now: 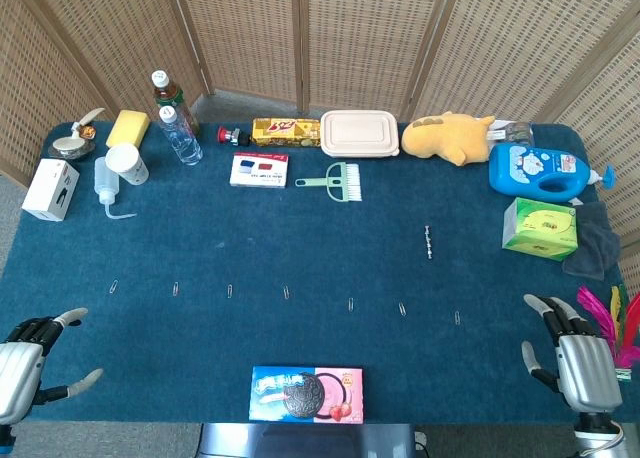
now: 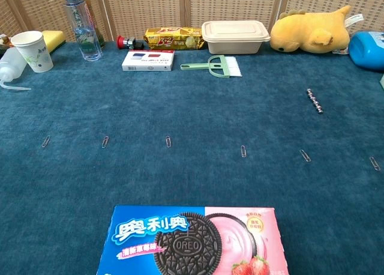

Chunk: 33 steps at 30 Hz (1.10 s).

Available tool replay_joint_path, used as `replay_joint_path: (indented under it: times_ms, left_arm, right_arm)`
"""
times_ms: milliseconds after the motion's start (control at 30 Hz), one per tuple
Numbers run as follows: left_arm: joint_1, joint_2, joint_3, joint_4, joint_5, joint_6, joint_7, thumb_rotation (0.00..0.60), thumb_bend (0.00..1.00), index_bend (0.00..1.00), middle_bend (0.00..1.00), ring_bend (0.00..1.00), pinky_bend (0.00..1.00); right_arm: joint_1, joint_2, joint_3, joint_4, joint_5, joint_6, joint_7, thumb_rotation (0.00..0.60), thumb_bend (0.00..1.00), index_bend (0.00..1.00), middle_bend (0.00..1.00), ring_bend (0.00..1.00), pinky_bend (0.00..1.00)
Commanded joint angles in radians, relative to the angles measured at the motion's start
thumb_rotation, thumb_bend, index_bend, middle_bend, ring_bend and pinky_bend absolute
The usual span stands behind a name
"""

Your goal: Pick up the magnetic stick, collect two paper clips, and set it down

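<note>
Both hands idle, fingers spread, holding nothing: left hand [image 1: 25, 363], right hand [image 1: 578, 358]. Magnetic stick [image 1: 429, 242] lies well beyond right fingertips; paper clips [image 1: 402, 309] nearer (risk: thin stick slips when pinched).

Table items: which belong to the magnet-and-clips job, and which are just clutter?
Job:
magnetic stick
row of paper clips
left hand and right hand, both empty

Lying about:
Oreo box
green brush
yellow plush
lunch box
water bottle
</note>
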State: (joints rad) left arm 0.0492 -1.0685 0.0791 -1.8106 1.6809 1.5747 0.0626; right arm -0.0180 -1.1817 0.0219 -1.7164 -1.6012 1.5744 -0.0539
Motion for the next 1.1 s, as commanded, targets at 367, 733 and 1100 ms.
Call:
replay_joint_path:
  times_ms: [367,733,1100]
  left_arm:
    - [-0.005,0.01,-0.014,-0.006,-0.011,0.006,0.007,0.437,0.2,0.21,0.33,0.29,0.24]
    - [-0.029,0.018,-0.031,-0.014,-0.009,-0.009,0.003,0.437,0.2,0.21,0.33,0.29,0.24]
    - [-0.058,0.022,-0.048,-0.022,-0.038,-0.048,0.014,0.436,0.2,0.21,0.33,0.29,0.24]
  right_arm:
    - [0.01,-0.011,0.013,0.017,-0.015,0.014,0.027,0.6,0.45,0.22,0.26,0.18,0.33]
    - [0.077,0.036,0.042,-0.05,-0.071,-0.024,0.043,0.6,0.45,0.22,0.26,0.19,0.33]
    - [0.293,0.017,0.137,-0.169,0.03,-0.317,-0.047,0.6,0.33,0.2,0.36,0.39,0.48]
